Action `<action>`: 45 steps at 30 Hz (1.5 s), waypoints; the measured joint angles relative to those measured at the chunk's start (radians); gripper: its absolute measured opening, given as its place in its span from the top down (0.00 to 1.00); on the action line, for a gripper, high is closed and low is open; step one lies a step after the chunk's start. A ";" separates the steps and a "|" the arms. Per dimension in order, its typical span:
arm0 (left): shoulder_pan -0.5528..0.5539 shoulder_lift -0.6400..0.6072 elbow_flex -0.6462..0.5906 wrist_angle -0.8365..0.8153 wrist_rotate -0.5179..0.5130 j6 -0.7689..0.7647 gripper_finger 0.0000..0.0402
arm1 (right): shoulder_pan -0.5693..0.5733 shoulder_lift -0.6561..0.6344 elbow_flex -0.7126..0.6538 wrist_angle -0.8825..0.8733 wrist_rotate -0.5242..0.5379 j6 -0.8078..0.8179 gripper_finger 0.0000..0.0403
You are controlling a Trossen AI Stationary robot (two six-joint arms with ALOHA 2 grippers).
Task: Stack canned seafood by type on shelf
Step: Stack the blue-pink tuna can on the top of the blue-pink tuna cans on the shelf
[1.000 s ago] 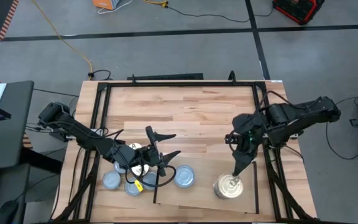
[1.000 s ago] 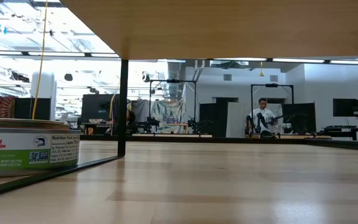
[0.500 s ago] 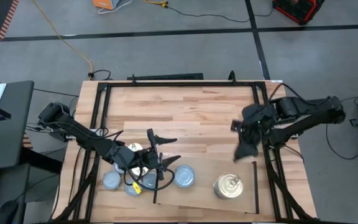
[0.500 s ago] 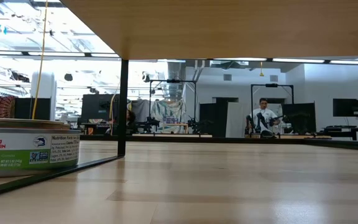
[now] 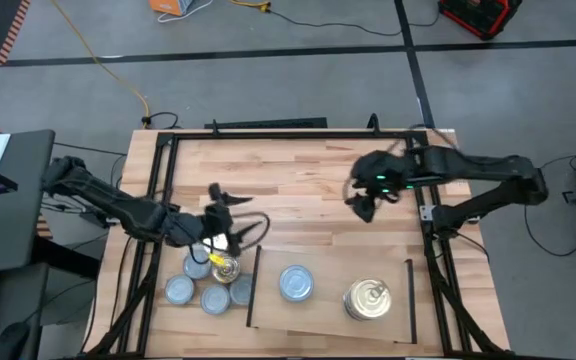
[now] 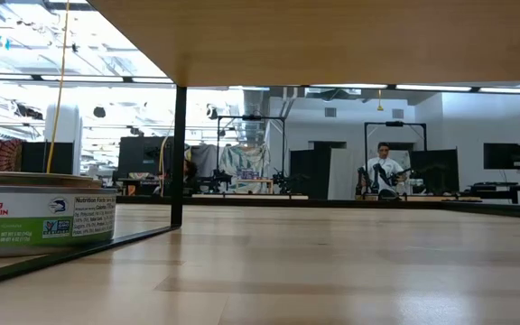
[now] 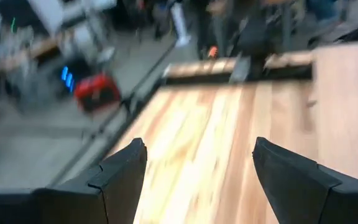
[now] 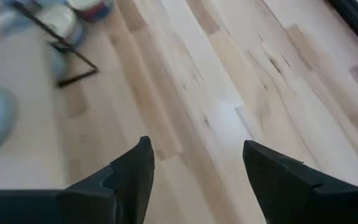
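Canned seafood shows in the high view. One silvery-blue tin (image 5: 296,282) and a gold-lidded stack (image 5: 369,299) stand on the shelf (image 5: 333,322), a pale board with black side strips. Several more tins (image 5: 208,285), silvery-blue with one gold (image 5: 226,266), sit on the tabletop left of the shelf. My left gripper (image 5: 236,206) hangs open just beyond that cluster, touching nothing; its wrist view shows bare wood between the fingers (image 7: 197,162). My right gripper (image 5: 360,204) hangs open over bare table beyond the shelf (image 8: 194,162). In the low view a tin (image 6: 39,215) stands at the left, beside the board.
A black frame (image 5: 268,135) runs along the table's far edge and down both sides. Bare plank tabletop (image 5: 298,180) lies between the two grippers and the far edge. Cables trail from the left gripper over the tin cluster. A person (image 6: 383,171) sits far off in the room.
My left gripper has drawn back from the shelf's left edge toward the table's left and far side, rolling as it went. My right gripper has pulled away from the gold stack toward the far edge, turning about. Both stay open. The tins have not moved.
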 joint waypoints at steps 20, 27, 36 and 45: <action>0.038 0.083 -0.001 -0.991 0.250 -0.848 0.29 | -0.189 0.307 -0.066 0.598 -0.262 -0.351 0.33; 0.054 0.232 -0.001 -0.972 0.287 -0.793 0.29 | -0.220 0.247 -0.074 0.591 -0.285 -0.368 0.33; 0.160 0.379 -0.001 -0.820 0.168 -0.664 0.29 | -0.203 0.088 -0.074 0.613 -0.286 -0.431 0.33; 0.355 0.475 -0.001 -0.389 -0.396 -0.212 0.29 | -0.168 -0.040 -0.074 0.544 -0.286 -0.458 0.33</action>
